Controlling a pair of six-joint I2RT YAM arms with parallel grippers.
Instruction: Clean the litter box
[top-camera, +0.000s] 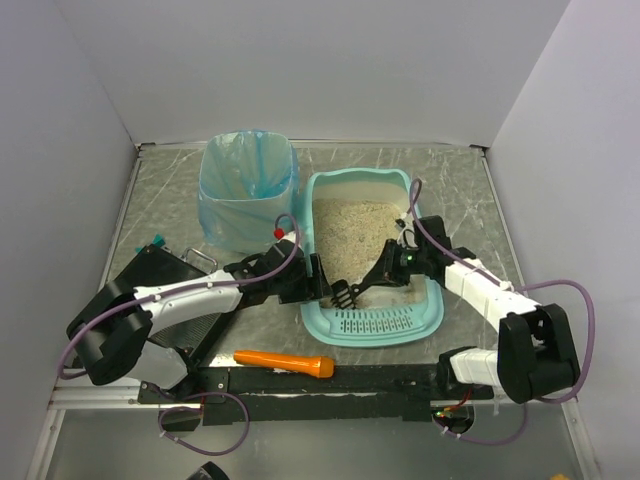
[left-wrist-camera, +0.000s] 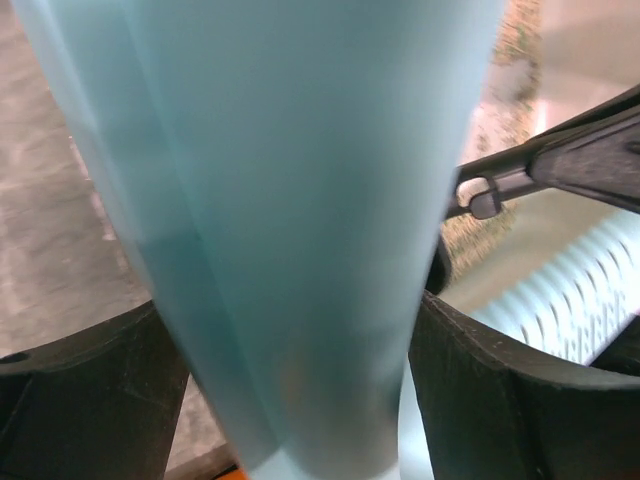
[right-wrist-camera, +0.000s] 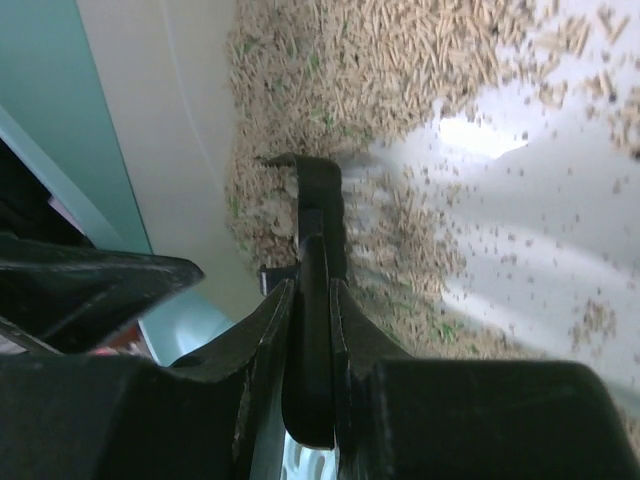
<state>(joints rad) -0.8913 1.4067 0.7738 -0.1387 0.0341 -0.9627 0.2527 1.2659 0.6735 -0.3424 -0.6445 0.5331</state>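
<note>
Right gripper (right-wrist-camera: 310, 290) is pinched narrow on a black scoop (right-wrist-camera: 315, 195) whose tines sit in the beige litter (top-camera: 355, 225) of the teal litter box (top-camera: 385, 325), mid-table beside the blue-bagged bin (top-camera: 245, 195), while the left gripper (left-wrist-camera: 300, 380) straddles the box's left wall, jaws wide, contact unclear.

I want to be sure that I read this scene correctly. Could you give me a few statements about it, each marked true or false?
1. The right gripper holds a black scoop inside the litter box. True.
2. The orange tool lies in the litter. False: it lies outside, in front of the box.
3. The left gripper stands astride the box's side wall. True.
4. The bin has a black bag. False: its bag is blue.
</note>
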